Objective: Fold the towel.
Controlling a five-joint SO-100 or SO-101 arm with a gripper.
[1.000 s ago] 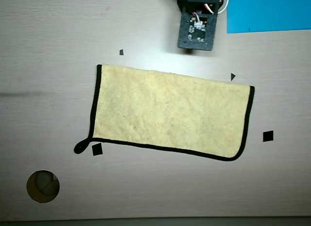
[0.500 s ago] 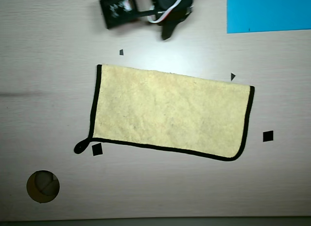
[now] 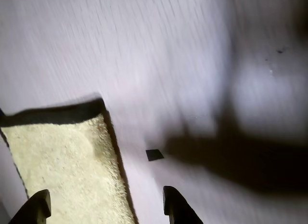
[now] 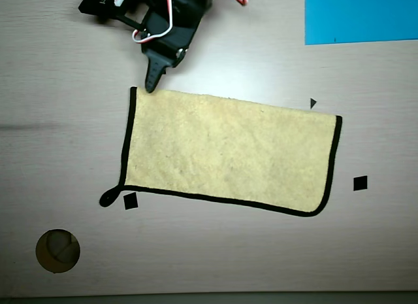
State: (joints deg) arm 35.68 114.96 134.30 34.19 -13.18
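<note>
The table (image 4: 59, 121), a pale wood-grain surface, is shown bearing the towel (image 4: 228, 150), which is laid flat and already folded in half near the centre of the overhead view, its long axis running left to right with a slight downward slant; one fold is already seen, so the task is judged to be partway through. A blue sheet (image 4: 360, 15) is cut off by the top right corner of that view, well apart from the towel. The arm (image 4: 171, 19) is entered from the top edge and only partly shown, its base being out of frame. The gripper (image 3: 107, 204) is positioned at the towel's upper left corner, presumably so that this corner can be taken and carried across. In the wrist view the two fingers (image 3: 174, 204) are seen spread apart with nothing held between them, the towel's black-trimmed edge lying in the gap; this view is blurred, so height above the cloth cannot be judged. A round hole (image 4: 57, 250) is set into the table at lower left. Small black squares (image 4: 130, 201) are placed beside the towel, probably as position marks, and the corner loop (image 4: 108, 198) is seen at the lower left corner
</note>
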